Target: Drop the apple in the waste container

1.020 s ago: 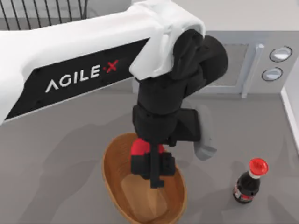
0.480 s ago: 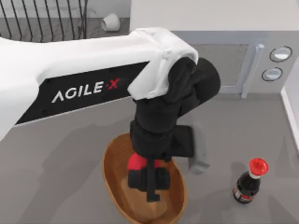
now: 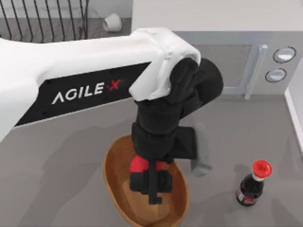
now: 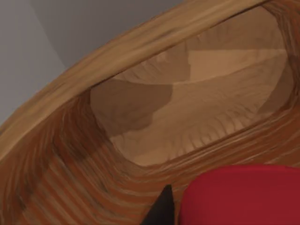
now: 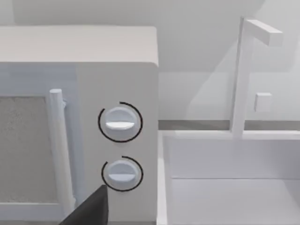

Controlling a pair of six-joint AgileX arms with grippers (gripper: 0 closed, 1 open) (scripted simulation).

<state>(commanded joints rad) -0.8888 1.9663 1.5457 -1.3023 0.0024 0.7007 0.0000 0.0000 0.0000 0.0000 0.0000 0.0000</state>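
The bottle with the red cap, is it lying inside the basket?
No, the bottle stands upright on the table, apart from the basket, at the top view's right.

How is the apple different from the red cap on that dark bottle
The apple is held by the left gripper over the waste container; the bottle cap sits on the upright dark bottle on the table, to the right of the container. The apple looks wider than the cap. Both are glossy red.
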